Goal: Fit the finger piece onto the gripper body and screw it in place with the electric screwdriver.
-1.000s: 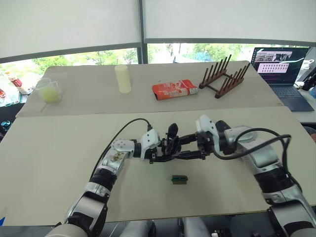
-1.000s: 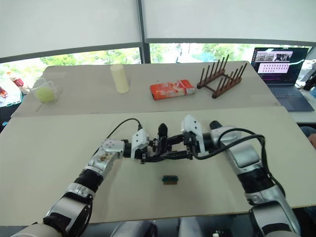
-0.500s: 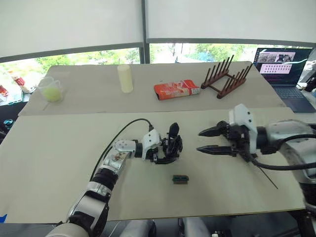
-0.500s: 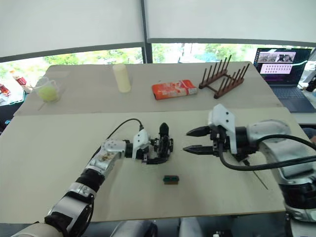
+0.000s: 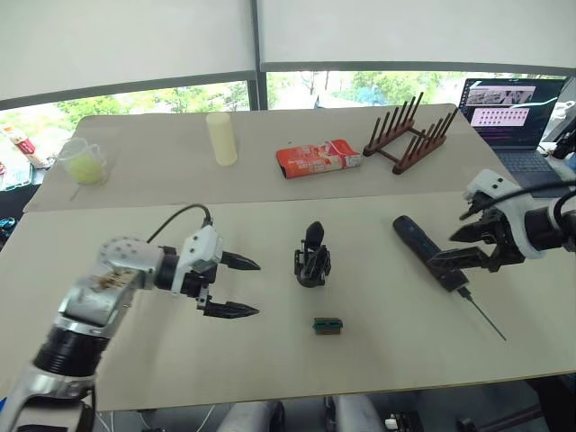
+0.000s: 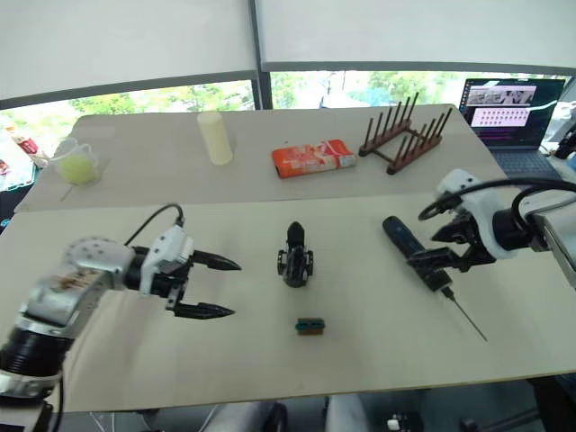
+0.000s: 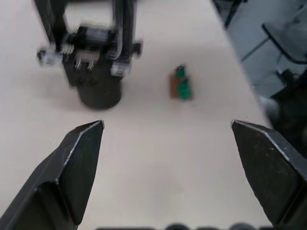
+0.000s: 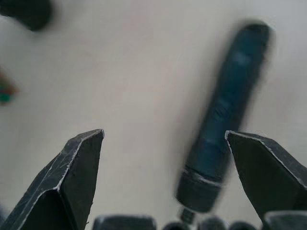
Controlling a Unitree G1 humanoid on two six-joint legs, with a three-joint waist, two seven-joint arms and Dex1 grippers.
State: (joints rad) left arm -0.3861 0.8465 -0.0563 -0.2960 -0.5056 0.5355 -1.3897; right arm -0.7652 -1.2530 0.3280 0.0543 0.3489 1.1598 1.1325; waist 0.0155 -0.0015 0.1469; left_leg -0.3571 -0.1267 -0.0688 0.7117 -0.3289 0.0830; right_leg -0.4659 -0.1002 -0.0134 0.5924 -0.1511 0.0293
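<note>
The gripper body (image 5: 312, 256) stands upright on its round base mid-table, one pointed finger up. In the left wrist view two black uprights rise from the gripper body (image 7: 93, 62); I cannot tell the finger piece apart from it. The electric screwdriver (image 5: 425, 250) lies flat to its right, thin bit pointing toward the front edge. My right gripper (image 5: 443, 250) is open just over the screwdriver's bit end, and the barrel (image 8: 225, 115) shows between its fingers. My left gripper (image 5: 256, 288) is open and empty, a hand's width left of the gripper body.
A small green-brown block (image 5: 328, 326) lies in front of the gripper body. On the far table stand a wooden rack (image 5: 407, 139), a red packet (image 5: 319, 159), a pale cylinder (image 5: 221, 138) and a cup (image 5: 84, 164). A laptop (image 5: 508, 112) sits far right.
My left gripper let go of the gripper body and drew back left, open. My right gripper swung right to the screwdriver. The gripper body stays standing alone.
</note>
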